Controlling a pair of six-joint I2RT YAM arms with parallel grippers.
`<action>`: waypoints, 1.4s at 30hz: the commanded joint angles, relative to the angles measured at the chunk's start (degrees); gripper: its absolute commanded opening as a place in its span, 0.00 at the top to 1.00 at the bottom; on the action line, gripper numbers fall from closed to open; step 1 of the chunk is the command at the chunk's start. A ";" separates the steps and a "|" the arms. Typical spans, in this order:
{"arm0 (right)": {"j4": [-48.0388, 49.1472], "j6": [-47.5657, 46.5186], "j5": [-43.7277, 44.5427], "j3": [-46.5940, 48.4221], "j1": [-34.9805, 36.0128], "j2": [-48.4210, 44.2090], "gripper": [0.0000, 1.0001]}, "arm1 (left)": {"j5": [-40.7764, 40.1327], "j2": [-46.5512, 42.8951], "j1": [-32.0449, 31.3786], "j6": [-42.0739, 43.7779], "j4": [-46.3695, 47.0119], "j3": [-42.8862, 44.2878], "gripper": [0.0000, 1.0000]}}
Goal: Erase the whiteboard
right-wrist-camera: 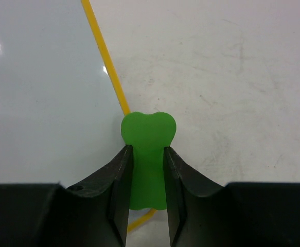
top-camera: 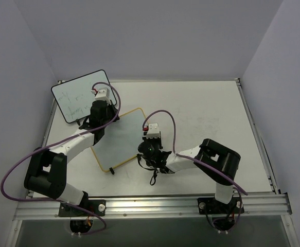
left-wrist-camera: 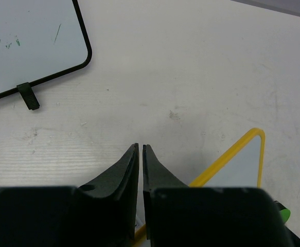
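Black-framed board [top-camera: 77, 95] at table's [top-camera: 201, 113] 10 o'clock. Left gripper [left-wrist-camera: 140, 148] clenched (nothing visible between fingers) at whiteboard's [top-camera: 120, 144] 11 o'clock corner. Whiteboard flat, mid-table. Right gripper [right-wrist-camera: 148, 149] at its 4 o'clock edge, grasping green eraser [right-wrist-camera: 148, 128].

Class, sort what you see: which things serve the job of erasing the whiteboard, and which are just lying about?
Belongs to the job: yellow-framed whiteboard; green tool held between the right fingers.
Just lying about: black-framed whiteboard with scribbles, far left.
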 commanded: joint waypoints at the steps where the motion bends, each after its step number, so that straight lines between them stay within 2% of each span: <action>1: 0.77 -2.54 -0.42 3.01 -1.14 -2.23 1.00 | 1.97 0.77 0.06 0.08 -2.42 -1.66 0.85; 12: -0.11 -4.04 -3.06 7.85 -2.10 -0.29 1.00 | 2.76 -0.28 -0.03 0.60 -0.84 -2.98 0.85; 29: -1.96 4.67 -1.57 -1.64 0.53 -3.63 1.00 | 3.12 -0.11 0.32 0.78 -0.05 -3.42 0.85; 42: -0.29 2.30 -3.41 2.48 3.87 0.84 1.00 | 3.12 -0.28 0.50 0.87 -0.05 -3.50 0.85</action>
